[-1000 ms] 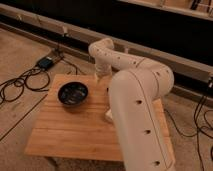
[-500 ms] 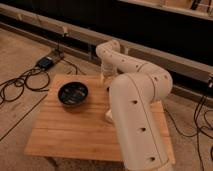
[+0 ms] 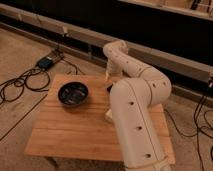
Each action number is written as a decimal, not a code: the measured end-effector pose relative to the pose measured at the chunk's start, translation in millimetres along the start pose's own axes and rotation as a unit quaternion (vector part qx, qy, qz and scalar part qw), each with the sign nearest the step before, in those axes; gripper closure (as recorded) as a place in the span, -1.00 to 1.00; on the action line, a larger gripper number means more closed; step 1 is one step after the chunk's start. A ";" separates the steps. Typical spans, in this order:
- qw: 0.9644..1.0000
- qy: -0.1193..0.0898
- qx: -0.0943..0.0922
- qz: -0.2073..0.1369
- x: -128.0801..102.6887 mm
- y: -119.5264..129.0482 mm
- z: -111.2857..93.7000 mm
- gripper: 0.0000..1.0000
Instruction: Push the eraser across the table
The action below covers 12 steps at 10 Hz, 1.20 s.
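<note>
Whether the jaws are spread or pressed together I cannot tell. The gripper (image 3: 108, 76) points down at the far edge of the tabletop (image 3: 70, 131) and shows only as a pale tip.

Far left, on the floor, black cables (image 3: 19, 84) loop toward a power brick (image 3: 46, 62). On the tabletop's left half sits a dark round bowl (image 3: 73, 94), near the far left corner. Right of it, near the far middle, a small dark patch looks to be the eraser (image 3: 109, 88). It lies just below the gripper and is mostly hidden by the robot's thick white arm (image 3: 132, 115); the gripper is not touching it. Nearer me, a bit of white carton (image 3: 107, 116) peeks out beside the arm.

My worry is that the eraser is flat and low, so a tip set too high would skate over it rather than shove it. It also lies close to the far edge, so a push angled that way could drop it to the floor. A push leftward heads for the bowl, and one toward me meets the carton.
</note>
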 end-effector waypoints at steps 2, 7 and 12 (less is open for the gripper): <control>1.000 -0.003 -0.007 0.015 -3.7 -8.8 8.4 -0.30; 0.998 -0.030 -0.035 0.036 -17.1 -22.0 25.7 -0.30; 0.997 -0.068 -0.026 0.036 -34.7 -35.3 38.3 -0.30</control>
